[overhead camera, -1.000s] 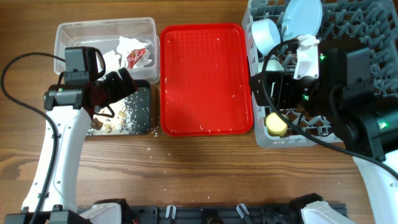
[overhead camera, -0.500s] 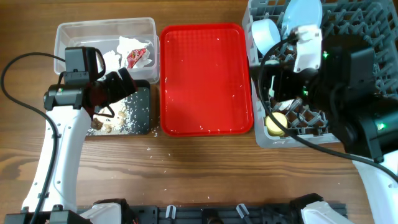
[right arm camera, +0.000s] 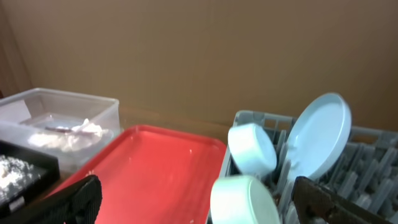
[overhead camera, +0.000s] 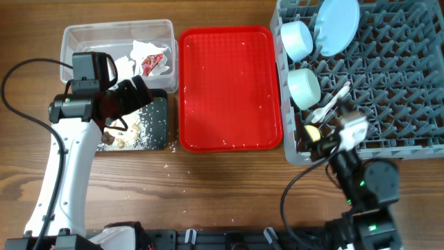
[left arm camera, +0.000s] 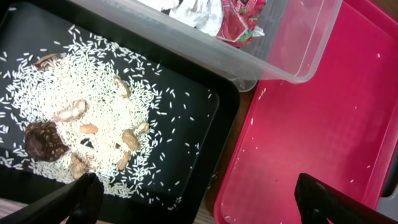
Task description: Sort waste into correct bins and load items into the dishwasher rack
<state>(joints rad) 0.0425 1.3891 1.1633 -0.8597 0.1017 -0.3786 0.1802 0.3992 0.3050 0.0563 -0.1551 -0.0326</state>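
Note:
The grey dishwasher rack holds the pale blue plate, two pale blue bowls, the white fork and spoon and the yellow cup. My right gripper is open and empty at the rack's front left corner. The clear tub holds white tissue and the red-and-white wrapper. The black tray holds food scraps and rice. My left gripper is open and empty above the black tray's right edge.
The flat red serving tray lies between the bins and the rack, with a few rice crumbs on it. Crumbs are scattered on the wood in front of the black tray. The right wrist view shows the plate and both bowls standing in the rack.
My right arm has pulled back from over the rack toward the table's front edge, uncovering the rack's contents. The left arm has not moved.

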